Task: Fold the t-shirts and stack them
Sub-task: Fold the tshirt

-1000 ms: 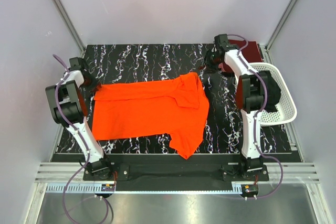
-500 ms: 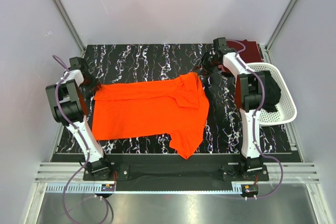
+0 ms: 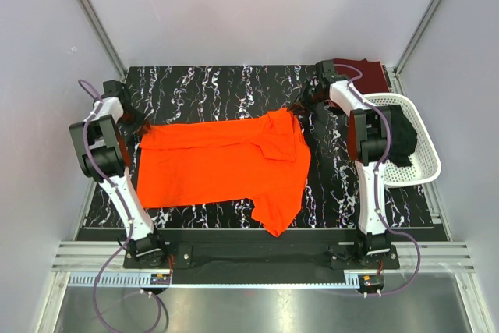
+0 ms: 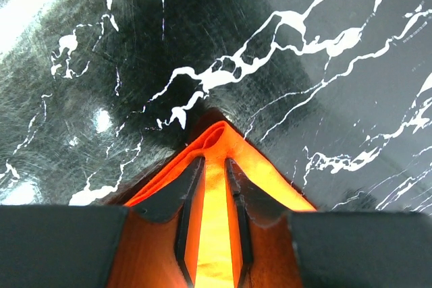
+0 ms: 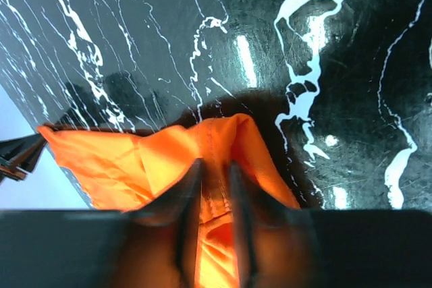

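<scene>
Closing on the orange t-shirt [image 3: 226, 165] at its two far corners.
Left gripper still part open around folded cloth; right gripper [image 5: 214, 170] still closing on it, though blurred there.

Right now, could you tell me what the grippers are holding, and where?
Neither holds the orange shirt yet: the left gripper is part open at its far left corner, the right gripper is closing on its far right corner.

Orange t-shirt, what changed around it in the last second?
The right gripper moved down to the orange t-shirt's far right corner and is closing on it. The left gripper barely shifted and is part open around the far left corner. The shirt stayed spread on the table; the maroon t-shirt and basket did not move.
</scene>
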Action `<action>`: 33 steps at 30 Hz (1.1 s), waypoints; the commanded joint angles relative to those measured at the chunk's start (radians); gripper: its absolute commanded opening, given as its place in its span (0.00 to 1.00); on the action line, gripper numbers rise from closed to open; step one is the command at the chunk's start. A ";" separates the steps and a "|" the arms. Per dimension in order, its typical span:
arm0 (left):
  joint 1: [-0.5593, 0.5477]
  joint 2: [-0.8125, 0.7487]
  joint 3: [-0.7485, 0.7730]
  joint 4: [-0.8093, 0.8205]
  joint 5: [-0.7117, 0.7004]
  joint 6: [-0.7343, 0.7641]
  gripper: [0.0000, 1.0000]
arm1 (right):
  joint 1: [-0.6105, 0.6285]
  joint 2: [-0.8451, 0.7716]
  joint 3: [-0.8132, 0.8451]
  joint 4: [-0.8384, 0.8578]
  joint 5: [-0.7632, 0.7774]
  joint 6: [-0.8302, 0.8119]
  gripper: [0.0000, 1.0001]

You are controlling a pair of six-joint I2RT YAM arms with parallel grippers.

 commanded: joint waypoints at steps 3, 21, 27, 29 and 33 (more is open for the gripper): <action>0.001 0.084 0.103 -0.143 -0.053 -0.039 0.23 | -0.005 -0.033 0.012 0.017 0.043 0.005 0.10; -0.007 0.122 0.175 -0.211 -0.131 -0.025 0.22 | -0.023 -0.263 -0.275 0.180 0.343 -0.040 0.03; -0.007 0.125 0.180 -0.214 -0.130 -0.016 0.20 | -0.030 -0.167 -0.176 0.020 0.332 -0.038 0.02; -0.005 0.125 0.178 -0.215 -0.128 -0.014 0.20 | -0.030 -0.219 -0.251 0.052 0.352 -0.011 0.00; -0.005 0.122 0.177 -0.203 -0.114 -0.005 0.20 | -0.033 -0.228 -0.267 0.071 0.371 -0.049 0.03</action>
